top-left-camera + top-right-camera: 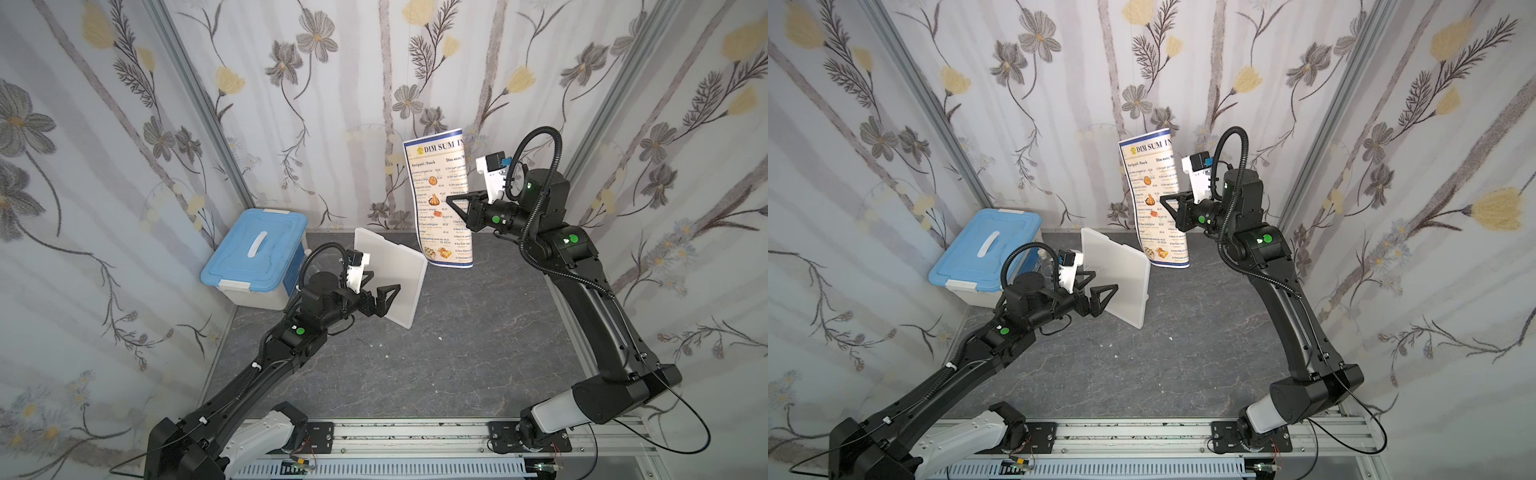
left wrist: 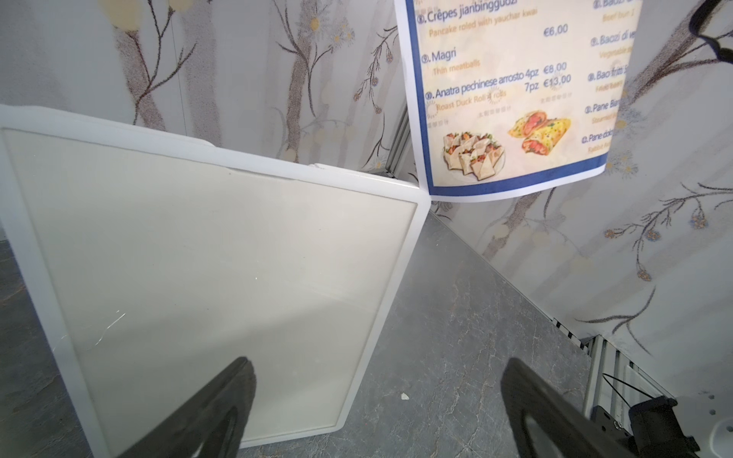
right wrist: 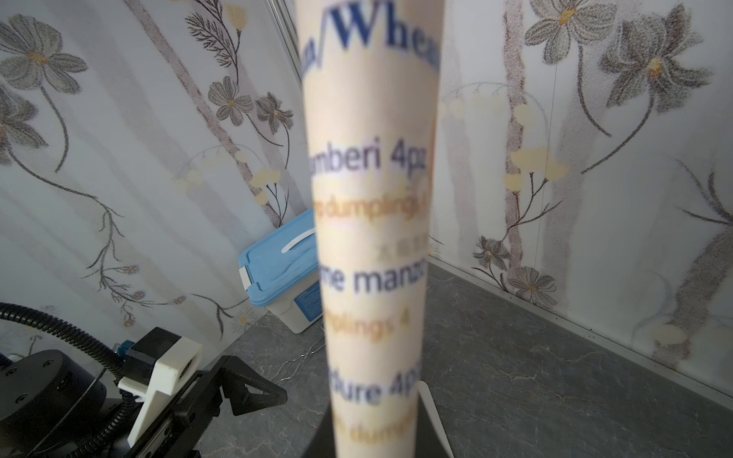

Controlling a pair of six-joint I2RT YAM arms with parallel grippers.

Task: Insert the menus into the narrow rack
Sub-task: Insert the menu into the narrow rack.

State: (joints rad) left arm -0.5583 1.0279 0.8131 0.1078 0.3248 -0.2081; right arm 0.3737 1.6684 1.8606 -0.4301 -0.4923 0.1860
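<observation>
Menu (image 1: pixel 434 199) hangs upright off the table (image 1: pixel 457 353). Its long axis is vertical, the heading is at 12 o'clock and the printed face is toward the camera in both top views (image 1: pixel 1148 195). The sheet bows across its width.

Right gripper (image 1: pixel 454 203) is nearly closed, pinching the menu's 3 o'clock edge at mid-height. The sheet's right side curls back out of view and cuts the heading short. The right wrist view shows only a blurred, curled strip (image 3: pixel 373 238), with the fingertips concealed.

Narrow rack (image 1: pixel 392 270) stands on edge and leans, at 7 o'clock of the menu. Its upper corner is near the menu's bottom edge (image 2: pixel 515 174).

Left gripper (image 1: pixel 383 286) is spread wide and holds nothing. Contact with the rack cannot be determined.

Blue-lidded box (image 1: pixel 253 249) sits at 9 o'clock of the rack.
</observation>
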